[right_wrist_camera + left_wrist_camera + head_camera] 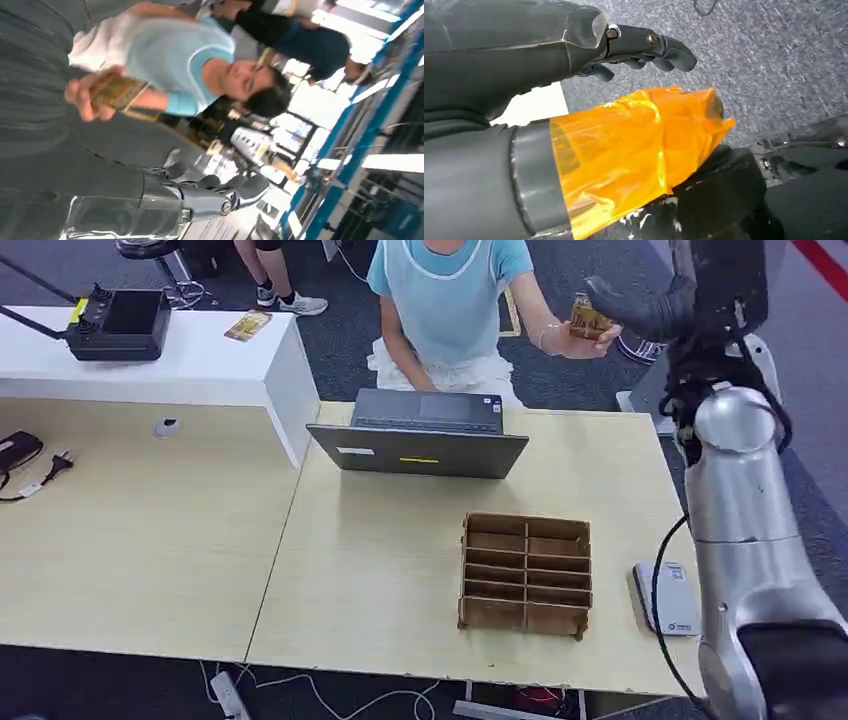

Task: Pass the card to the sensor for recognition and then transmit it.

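Note:
A brown patterned card (588,317) is in the fingers of a person's hand (575,340), raised beyond the table's far right corner. My right hand (640,308) is lifted beside it, its dark fingers reaching toward the card. In the right wrist view the card (117,91) lies in the person's hand, apart from my outstretched fingers (215,192), which hold nothing. The white card sensor (676,598) lies on the table's right edge, near my right arm. My left hand (624,45) hangs over grey carpet, fingers loosely extended and holding nothing, its thumb wrapped in orange film.
A person in a light blue top (450,300) sits behind the open laptop (420,435). A wooden compartment box (526,573) stands on the table (380,570) left of the sensor. A second card (248,325) and a black device (120,325) lie on the white counter.

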Tool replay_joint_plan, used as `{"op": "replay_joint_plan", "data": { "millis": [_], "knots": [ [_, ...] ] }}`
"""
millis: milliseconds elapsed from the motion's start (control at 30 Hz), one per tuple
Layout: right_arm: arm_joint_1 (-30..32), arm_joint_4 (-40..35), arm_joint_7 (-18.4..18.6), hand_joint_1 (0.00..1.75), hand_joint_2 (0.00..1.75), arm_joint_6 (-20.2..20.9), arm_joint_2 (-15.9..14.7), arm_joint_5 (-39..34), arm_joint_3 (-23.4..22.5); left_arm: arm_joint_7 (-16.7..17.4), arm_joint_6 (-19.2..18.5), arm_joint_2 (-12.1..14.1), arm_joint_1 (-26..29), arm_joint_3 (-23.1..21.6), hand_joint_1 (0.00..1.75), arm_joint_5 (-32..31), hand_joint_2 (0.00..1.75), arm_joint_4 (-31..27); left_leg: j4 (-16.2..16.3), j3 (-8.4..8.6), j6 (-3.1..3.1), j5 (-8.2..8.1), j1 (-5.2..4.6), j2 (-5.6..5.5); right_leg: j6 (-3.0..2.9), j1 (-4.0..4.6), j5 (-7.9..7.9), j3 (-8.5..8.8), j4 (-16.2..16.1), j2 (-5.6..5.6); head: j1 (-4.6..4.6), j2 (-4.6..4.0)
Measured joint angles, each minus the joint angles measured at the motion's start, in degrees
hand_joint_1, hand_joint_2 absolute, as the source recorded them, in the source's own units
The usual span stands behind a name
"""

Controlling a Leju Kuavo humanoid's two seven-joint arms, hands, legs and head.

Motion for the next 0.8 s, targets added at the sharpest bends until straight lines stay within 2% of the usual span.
{"op": "replay_joint_plan", "data": {
  "millis": [167,367,500,700,800],
  "knots": [
    [13.98,-13.36,-4.90,0.00,1.75,0.27,-1.09,-6.88,-2.21,0.11,0.28,0.02,0.04,0.81,0.00,1.07,0.00,0.00,-0.01,0.00,0.03,-0.06,0.01,-0.02,0.04,0.01,-0.07,0.03,-0.06,-0.03,-0.02,0.00],
    [31.54,-23.34,-10.37,0.00,1.75,2.45,-4.94,-4.60,-4.16,0.02,1.05,0.20,0.37,2.56,0.00,3.06,0.00,0.00,-0.02,0.00,0.11,-0.16,0.00,-0.05,0.09,0.01,-0.13,0.06,-0.09,-0.06,-0.05,0.00],
    [43.33,-29.14,-14.00,0.00,1.75,2.41,-5.53,-2.90,-5.97,0.85,1.05,0.31,0.66,3.57,0.00,3.41,0.00,-0.02,-0.03,0.01,0.06,-0.26,0.02,-0.09,0.05,0.02,-0.23,0.08,-0.10,-0.12,0.00,0.00],
    [60.40,-38.18,-17.91,0.00,1.75,-2.12,-4.88,0.43,-8.55,0.90,1.84,0.13,1.09,5.29,0.00,4.81,0.00,-0.02,-0.06,0.00,0.08,-0.40,0.02,-0.08,-0.05,0.03,-0.42,0.09,-0.09,-0.15,0.00,0.00],
    [62.66,-39.47,-17.84,0.00,1.75,-4.13,-4.46,3.67,-8.77,0.92,1.92,0.07,1.13,5.55,0.00,4.96,0.00,-0.02,-0.06,0.03,0.08,-0.41,0.01,-0.02,-0.04,0.02,-0.42,0.09,-0.08,-0.11,-0.04,0.00]
  ]
}}
